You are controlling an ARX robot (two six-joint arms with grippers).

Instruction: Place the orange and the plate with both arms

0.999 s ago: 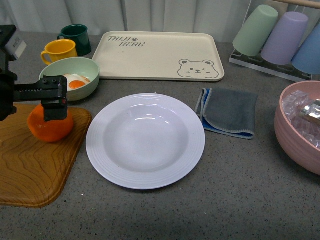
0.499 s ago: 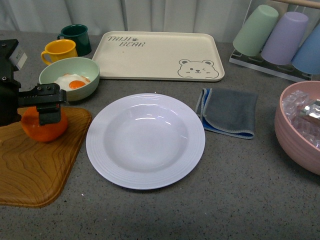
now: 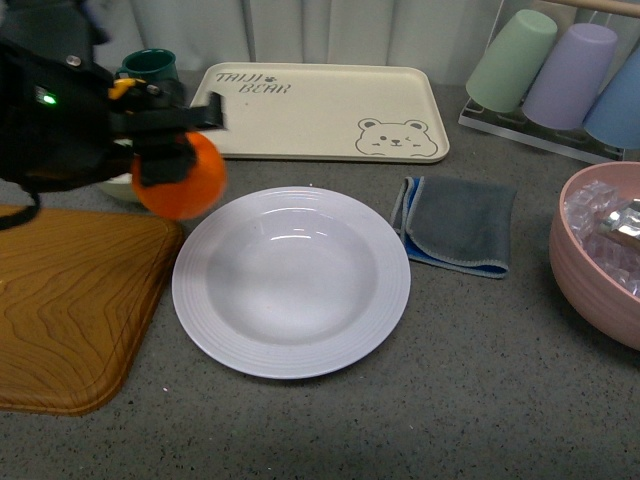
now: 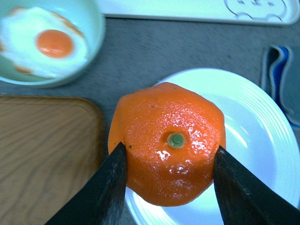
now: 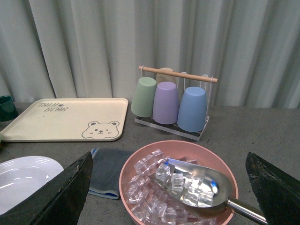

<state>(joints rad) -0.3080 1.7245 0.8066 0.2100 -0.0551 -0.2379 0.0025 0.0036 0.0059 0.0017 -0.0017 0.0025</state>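
One orange (image 3: pixel 180 175): gripped in left claw (image 4: pixel 168 157), over plate (image 3: pixel 290 282) rim.
Right claw (image 5: pixel 171 187): wide open, empty.
Remaining: release orange; handle plate.

One orange (image 4: pixel 159 154), one plate (image 3: pixel 200 300), two bowls (image 3: pixel 585 290), two trays (image 3: pixel 320 110), five cups (image 5: pixel 165 102), perhaps a sixth

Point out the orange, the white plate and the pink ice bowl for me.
orange (image 4: pixel 157 133), left wrist view, skin beside the stem dot.
plate (image 3: pixel 200 320), front view, ribbed rim.
pink bowl (image 3: pixel 590 285), front view, outer wall.
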